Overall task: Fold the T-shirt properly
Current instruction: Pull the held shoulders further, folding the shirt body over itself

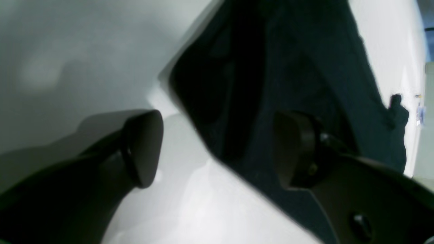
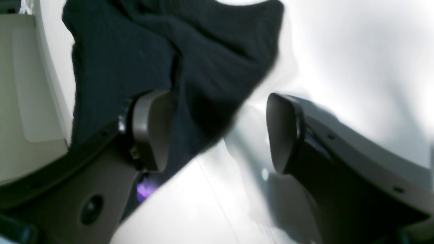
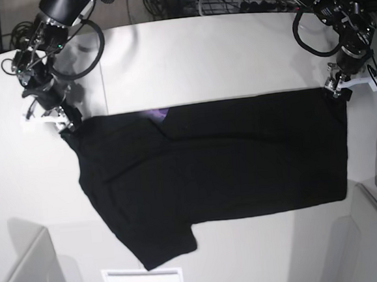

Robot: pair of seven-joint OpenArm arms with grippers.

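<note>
T-shirt (image 3: pixel 229 157) is spread black side up across the middle of the base view, w/ a bit of purple print (image 3: pixel 158 114) at its top edge. Both top corners have a claw on them: left claw (image 1: pixel 217 149) upper right, right claw (image 2: pixel 217 132) upper left, both wide open around the cloth edge, nothing gripped afaict. Table's (image 3: pixel 189 69) under it all. Progress imo: early, maybe one fold in, most folding left tbh.

A robotics lab or similar workspace, judging by two cabled robot arms (image 3: pixel 57 66) over a white tabletop (image 3: pixel 201 48)
</note>
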